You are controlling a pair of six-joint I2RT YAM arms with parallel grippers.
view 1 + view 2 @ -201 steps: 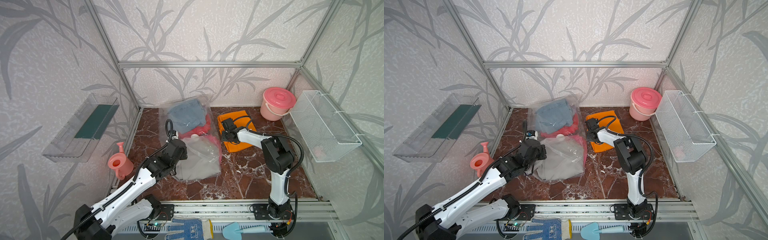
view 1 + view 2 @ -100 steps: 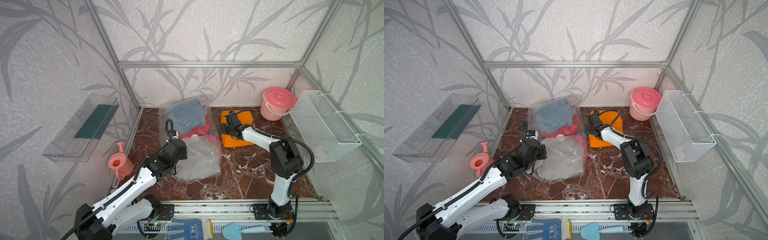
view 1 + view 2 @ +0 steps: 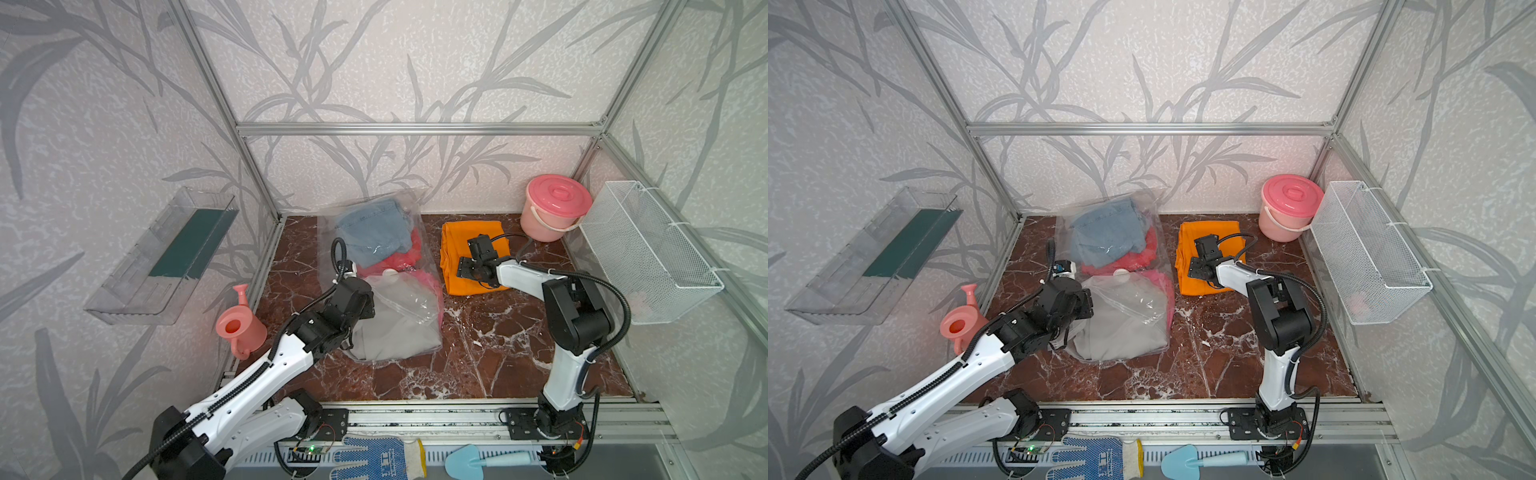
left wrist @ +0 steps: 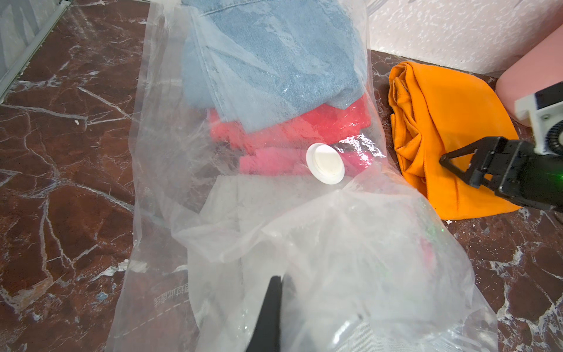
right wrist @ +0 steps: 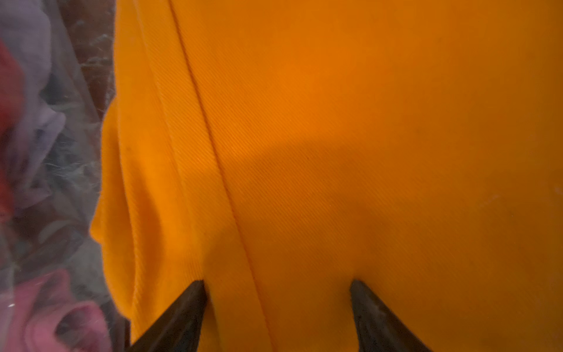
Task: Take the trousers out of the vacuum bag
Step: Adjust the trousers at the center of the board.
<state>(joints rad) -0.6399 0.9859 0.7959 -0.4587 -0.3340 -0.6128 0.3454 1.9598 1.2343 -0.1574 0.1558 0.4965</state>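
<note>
I can read nothing for sure. A short line of grey print (image 4: 172, 295) stands on the vacuum bag (image 4: 274, 219), reversed and too blurred. The work glove (image 3: 376, 457) carries a blue mark (image 3: 387, 459), illegible.

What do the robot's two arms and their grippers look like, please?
The left arm and the right arm both have glossy white shells with bulky black joint housings. A black ribbed cable loops along each of them. The left gripper and the right gripper are black, with thin fingers that taper to points.
</note>
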